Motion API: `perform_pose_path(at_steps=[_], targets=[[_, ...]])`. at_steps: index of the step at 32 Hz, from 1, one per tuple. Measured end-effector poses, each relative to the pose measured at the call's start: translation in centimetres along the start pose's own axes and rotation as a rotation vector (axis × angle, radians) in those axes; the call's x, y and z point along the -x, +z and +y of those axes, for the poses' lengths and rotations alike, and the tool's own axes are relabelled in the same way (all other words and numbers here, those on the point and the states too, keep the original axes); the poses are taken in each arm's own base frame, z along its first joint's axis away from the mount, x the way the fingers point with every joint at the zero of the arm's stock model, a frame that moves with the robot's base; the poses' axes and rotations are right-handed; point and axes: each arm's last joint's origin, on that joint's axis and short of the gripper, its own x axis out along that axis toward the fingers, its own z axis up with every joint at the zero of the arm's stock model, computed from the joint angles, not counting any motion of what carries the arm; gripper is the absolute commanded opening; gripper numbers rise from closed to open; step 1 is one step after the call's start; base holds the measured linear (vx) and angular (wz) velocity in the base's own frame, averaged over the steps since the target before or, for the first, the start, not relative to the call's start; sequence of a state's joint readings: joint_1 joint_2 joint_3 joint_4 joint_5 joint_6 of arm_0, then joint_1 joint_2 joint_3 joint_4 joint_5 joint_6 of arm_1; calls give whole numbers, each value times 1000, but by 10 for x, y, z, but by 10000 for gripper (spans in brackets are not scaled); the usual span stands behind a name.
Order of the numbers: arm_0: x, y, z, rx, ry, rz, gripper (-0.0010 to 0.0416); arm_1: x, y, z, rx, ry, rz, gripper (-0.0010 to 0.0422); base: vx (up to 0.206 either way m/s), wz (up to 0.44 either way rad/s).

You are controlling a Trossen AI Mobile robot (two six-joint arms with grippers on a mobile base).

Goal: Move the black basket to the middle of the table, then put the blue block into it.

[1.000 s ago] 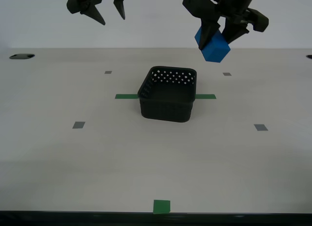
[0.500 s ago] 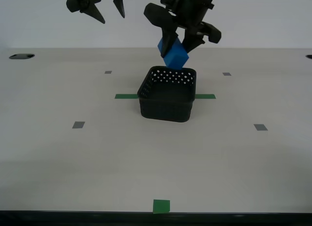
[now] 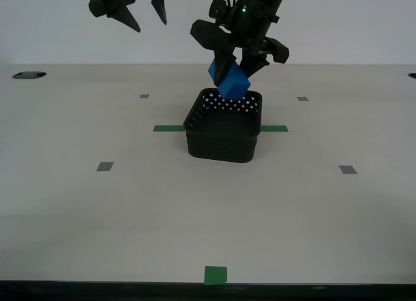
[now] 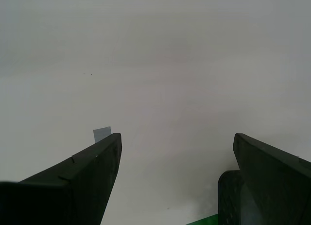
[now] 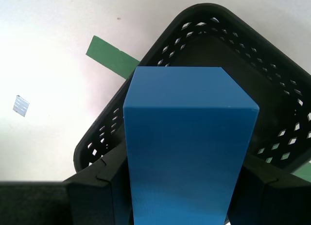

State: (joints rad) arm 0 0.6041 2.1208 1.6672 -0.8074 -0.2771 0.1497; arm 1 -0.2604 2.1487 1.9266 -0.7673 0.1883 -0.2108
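Observation:
The black basket [image 3: 224, 127] stands on the off-white table [image 3: 130, 203] over the green tape strip, near the table's middle. My first gripper [image 3: 238, 62] is shut on the blue block [image 3: 229, 80] and holds it tilted just above the basket's far rim. In the first wrist view the blue block [image 5: 187, 142] sits between the two fingers, with the open basket [image 5: 272, 89] directly below. My second gripper [image 3: 142, 13] hangs open and empty high at the exterior view's upper left; its wrist view shows spread fingers [image 4: 82, 181] over bare table.
A green tape strip [image 3: 169, 128] runs under the basket. A green square [image 3: 216, 274] lies at the front edge. Small grey squares [image 3: 104, 166] [image 3: 348, 170] [image 3: 143, 96] [image 3: 302, 98] dot the table. A dark hole [image 3: 28, 75] is at the far back on the exterior view's left.
My first gripper has carried the blue block toward the exterior view's left and lowered it, from beside the basket to just over its far rim. The second gripper has not moved.

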Motion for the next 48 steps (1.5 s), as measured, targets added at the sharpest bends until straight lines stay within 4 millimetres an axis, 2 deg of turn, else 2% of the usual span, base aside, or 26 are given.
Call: perform_pose_path(at_steps=[1, 3, 4, 6, 7, 11, 15, 19, 24, 31, 37, 43, 48], targets=[[0, 0, 0, 0, -1, 1, 163, 0, 0, 0, 0, 0, 0, 314, 0, 0], [0, 0, 0, 8, -1, 0, 203, 0, 0, 0, 0, 0, 0, 314, 0, 0], [0, 0, 0, 19, -1, 1, 244, 0, 0, 0, 0, 0, 0, 314, 0, 0], [-1, -1, -1, 20, -1, 5, 278, 0, 0, 0, 0, 0, 0, 314, 0, 0], [-4, -4, -2, 17, -2, 16, 332, 0, 0, 0, 0, 0, 0, 314, 0, 0], [-18, -19, -8, 15, -9, 77, 393, 0, 0, 0, 0, 0, 0, 314, 0, 0], [-30, -32, -13, 13, -12, 106, 392, 0, 0, 0, 0, 0, 0, 314, 0, 0], [-26, -23, -11, 25, -7, 62, 383, 0, 0, 0, 0, 0, 0, 314, 0, 0], [-3, 1, -1, 50, 5, -23, 365, 0, 0, 0, 0, 0, -2, 314, 0, 0], [28, 16, 10, 53, 6, -33, 365, 0, 1, 0, -1, -1, -5, 314, 0, 0], [27, 15, 10, 54, 7, -34, 380, 0, 1, 0, -2, -3, -13, 314, 0, 0], [27, 16, 10, 54, 7, -37, 351, 0, 1, 0, -3, -3, -13, 314, 0, 0], [27, 16, 10, 56, 8, -42, 350, 0, 1, 0, -3, -3, -13, 314, 0, 0]])
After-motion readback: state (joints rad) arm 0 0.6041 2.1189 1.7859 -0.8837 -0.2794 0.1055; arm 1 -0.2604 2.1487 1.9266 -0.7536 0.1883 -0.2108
